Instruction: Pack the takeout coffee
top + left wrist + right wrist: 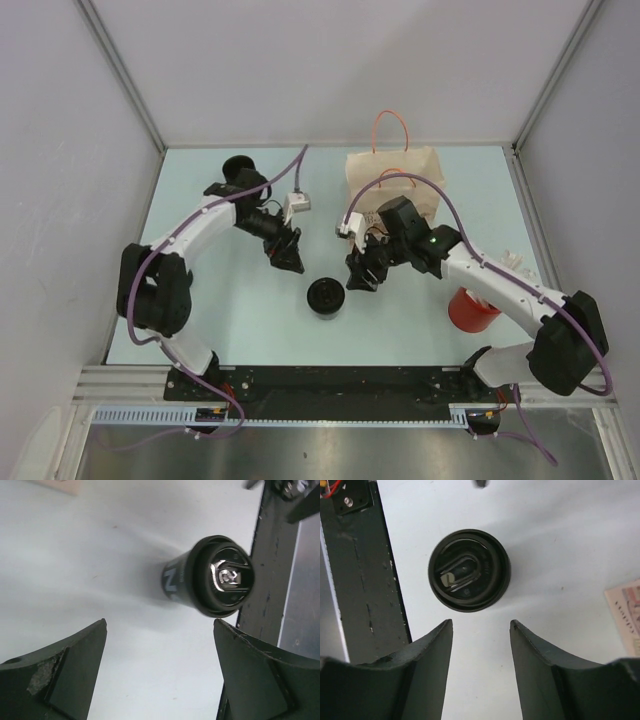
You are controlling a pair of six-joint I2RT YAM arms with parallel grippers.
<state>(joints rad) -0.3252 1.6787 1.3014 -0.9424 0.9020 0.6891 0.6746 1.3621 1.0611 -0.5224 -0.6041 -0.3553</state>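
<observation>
Coffee cup, black lid on, standing outside paper bag, left gripper released, right gripper released

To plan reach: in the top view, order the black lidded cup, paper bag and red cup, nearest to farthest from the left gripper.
1. Black lidded cup, centre, close to the left gripper.
2. Paper bag, back, right of centre.
3. Red cup, far right, under the right arm.

My fingers are matt black plastic, one with a rough scuffed patch. The coffee cup has a smooth grey wall, and its lid is glossy black plastic. The bag is matt brown paper. The table is smooth, pale and matt.
</observation>
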